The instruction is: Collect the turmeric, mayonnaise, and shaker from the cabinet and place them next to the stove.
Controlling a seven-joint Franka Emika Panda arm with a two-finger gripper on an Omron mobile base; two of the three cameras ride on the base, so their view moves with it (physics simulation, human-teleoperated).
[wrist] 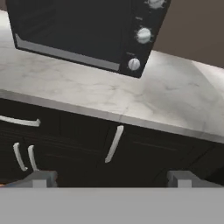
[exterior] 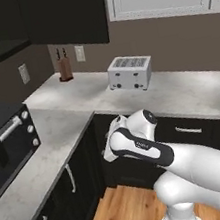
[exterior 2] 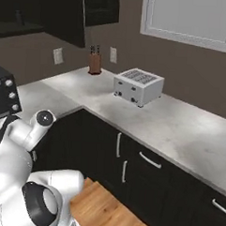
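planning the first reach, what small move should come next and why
Probably turn and drive the base left toward the cabinet, arm held still. The fingers stand wide apart with nothing between them, low in front of the lower cupboard doors, pointing at the toaster oven on the counter. No jar is within reach there.

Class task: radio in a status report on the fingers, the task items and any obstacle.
Gripper open, fingers empty, facing the toaster oven and lower cabinet doors. Turmeric, mayonnaise, shaker not yet collected. Wall cabinet up left; nothing blocking.

one toaster [exterior: 129, 72], one knife block [exterior: 64, 69], one toaster oven [wrist: 87, 30], two wall outlets [exterior: 24, 73].
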